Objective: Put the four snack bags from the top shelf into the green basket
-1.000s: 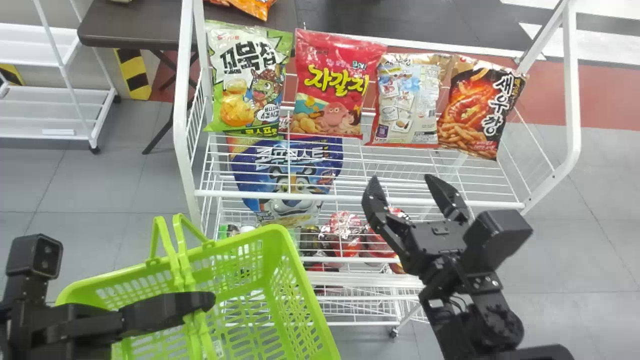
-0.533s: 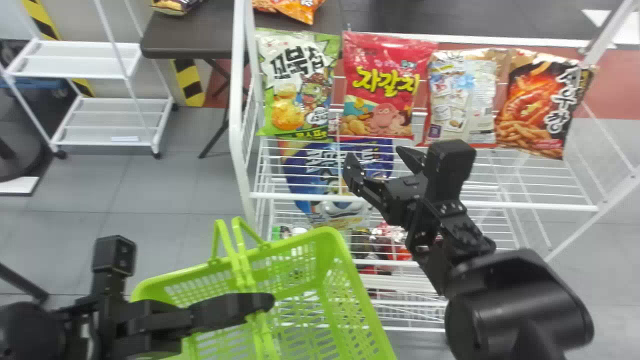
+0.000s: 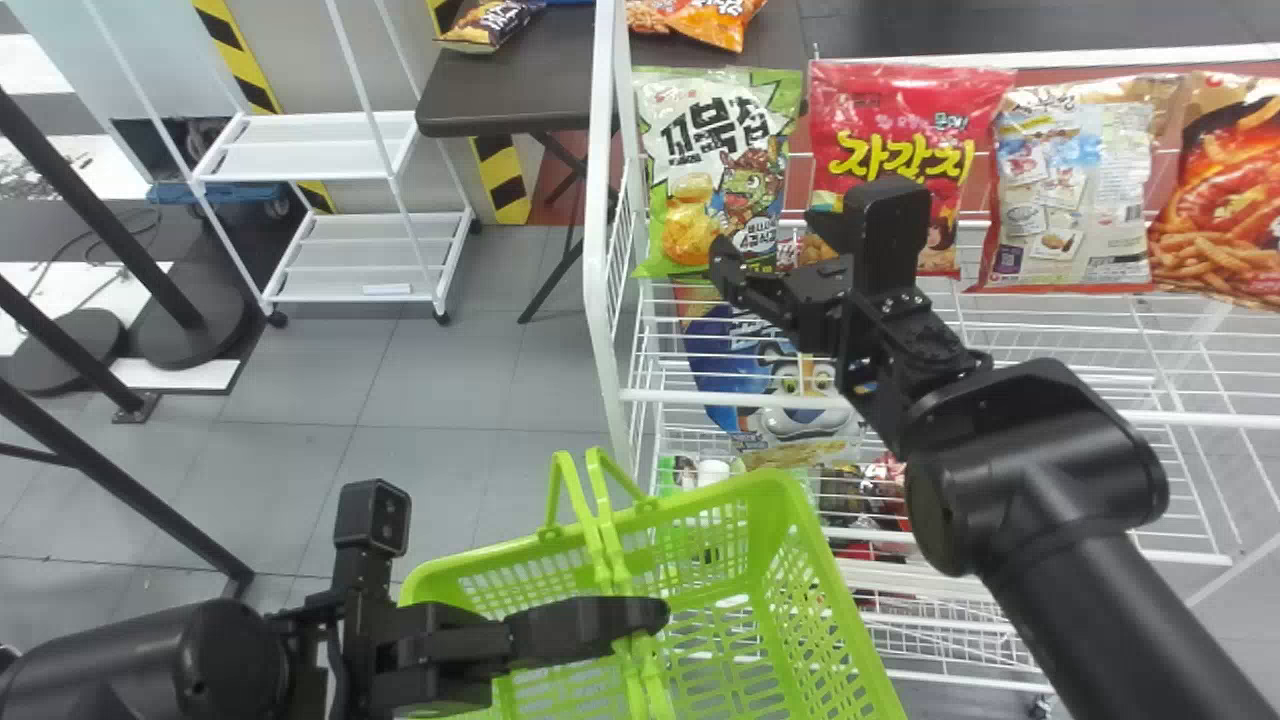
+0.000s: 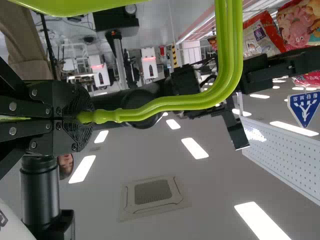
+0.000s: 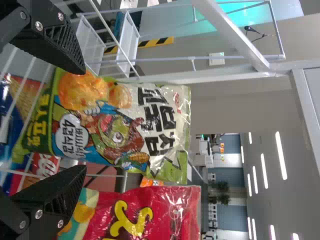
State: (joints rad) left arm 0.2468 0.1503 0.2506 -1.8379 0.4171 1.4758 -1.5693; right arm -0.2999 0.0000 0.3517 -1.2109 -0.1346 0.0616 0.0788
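From where I'm standing, the nearest thing is the green basket (image 3: 805, 520), and the left gripper (image 4: 75, 117) is holding it up, its fingers clamping together on the handle (image 4: 227, 60). A little farther out, the right gripper (image 5: 82, 120) is spreading its fingers wide, gripping nothing, and facing the green-and-white bag (image 3: 715, 150). Beyond that, all four snack bags are standing in a row on the top shelf (image 3: 660, 396): that green one at the left end, then the red bag (image 3: 900, 125), the pale bag (image 3: 1075, 190) with its printed panels, and the black-and-orange bag (image 3: 1225, 190) at the right. So, by my count, none is sitting in the basket and four are waiting to go. I'm guessing the robot is only setting up for its first pick, probably the green-and-white one.
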